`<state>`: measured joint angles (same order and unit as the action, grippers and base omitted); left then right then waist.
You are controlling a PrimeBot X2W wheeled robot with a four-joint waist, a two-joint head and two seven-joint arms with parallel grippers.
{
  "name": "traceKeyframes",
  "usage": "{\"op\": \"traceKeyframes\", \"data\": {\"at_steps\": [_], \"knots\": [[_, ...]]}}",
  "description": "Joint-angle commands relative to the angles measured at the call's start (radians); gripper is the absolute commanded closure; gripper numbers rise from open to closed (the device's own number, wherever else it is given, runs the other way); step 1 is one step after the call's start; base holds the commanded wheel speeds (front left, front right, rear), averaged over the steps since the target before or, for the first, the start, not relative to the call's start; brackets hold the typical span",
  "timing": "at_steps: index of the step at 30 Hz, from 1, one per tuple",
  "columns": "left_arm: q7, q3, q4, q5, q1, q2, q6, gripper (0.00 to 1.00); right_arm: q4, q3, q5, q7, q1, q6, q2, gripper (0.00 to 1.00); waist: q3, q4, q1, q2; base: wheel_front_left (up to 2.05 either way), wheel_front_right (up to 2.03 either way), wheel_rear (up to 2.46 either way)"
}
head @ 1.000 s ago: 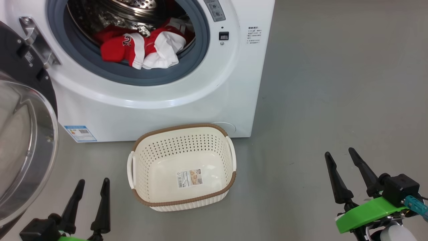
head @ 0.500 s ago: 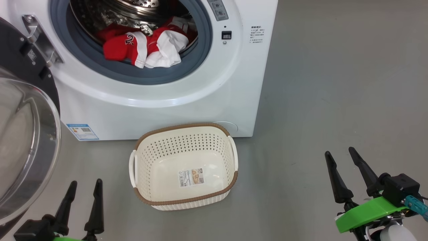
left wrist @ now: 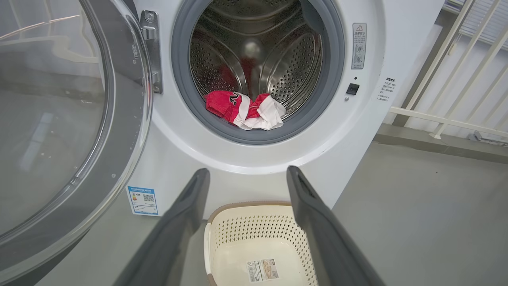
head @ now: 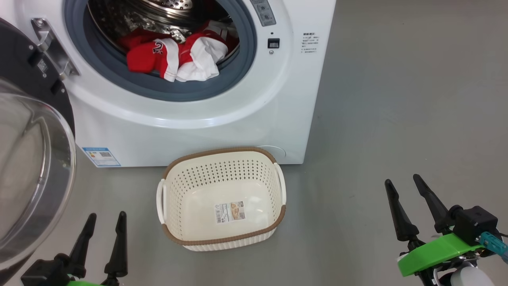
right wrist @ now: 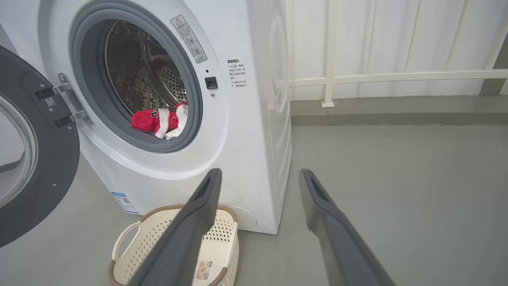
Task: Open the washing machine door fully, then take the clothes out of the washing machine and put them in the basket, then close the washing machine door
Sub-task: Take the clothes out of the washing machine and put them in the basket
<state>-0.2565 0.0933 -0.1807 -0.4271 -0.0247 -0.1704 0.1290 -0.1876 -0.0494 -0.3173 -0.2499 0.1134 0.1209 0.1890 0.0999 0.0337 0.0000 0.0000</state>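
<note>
Head view has the washing machine door [head: 27, 167] swung wide at the left of the washing machine [head: 190, 131], so I judge the opening step done and fetching the clothes [head: 178, 59] the step in hand. They lie heaped at the front lip of the drum [head: 166, 8], against the grey ring [head: 174, 93]. The basket [head: 222, 151] stands on the floor [head: 397, 99] just before the machine, holding nothing (bar the sticker [head: 230, 212] on its bottom). Left jaws and right jaws hang low and spread wide, grasping nothing, one on each side of the basket. The next move calls for one pair to rise, reach through the ring clear of the door, and pinch a fold of fabric. Count: one machine, one door, one basket, two pairs of jaws, one heap of clothes; the number of garments I cannot tell.
</note>
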Motion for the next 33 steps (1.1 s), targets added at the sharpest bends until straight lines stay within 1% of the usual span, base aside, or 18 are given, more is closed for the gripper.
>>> {"op": "traceKeyframes", "data": {"at_steps": [1, 12, 17, 29, 33], "knots": [[-0.005, -0.033, 0.027, -0.007, -0.028, -0.02, 0.002, 0.0, 0.028, -0.024, 0.006, -0.012, 0.005, 0.01, 0.007, 0.0, 0.001, 0.0, 0.0, 0.0, 0.87, -1.41, 0.54], [-0.005, -0.025, 0.035, -0.006, -0.041, -0.021, 0.002, 0.0, 0.031, -0.024, 0.005, -0.012, 0.01, 0.01, 0.007, 0.0, 0.017, 0.003, 0.0, 0.0, 1.06, -1.5, 0.45], [-0.005, -0.028, 0.032, -0.005, -0.047, -0.018, 0.002, 0.0, 0.031, -0.024, 0.006, -0.012, 0.015, 0.01, 0.006, 0.0, 0.023, 0.006, 0.0, 0.0, 0.85, -1.04, 0.19], [-0.005, -0.03, 0.02, 0.008, -0.061, -0.008, 0.002, 0.0, 0.028, -0.032, 0.006, -0.012, 0.025, 0.01, 0.001, 0.0, 0.032, 0.008, 0.0, 0.0, 0.11, -0.11, 0.0], [-0.005, -0.007, -0.005, 0.002, -0.09, -0.008, 0.002, 0.0, 0.033, -0.033, 0.008, -0.012, 0.036, 0.01, -0.003, 0.0, 0.058, 0.004, 0.0, 0.0, 0.0, 0.0, 0.0]]}}
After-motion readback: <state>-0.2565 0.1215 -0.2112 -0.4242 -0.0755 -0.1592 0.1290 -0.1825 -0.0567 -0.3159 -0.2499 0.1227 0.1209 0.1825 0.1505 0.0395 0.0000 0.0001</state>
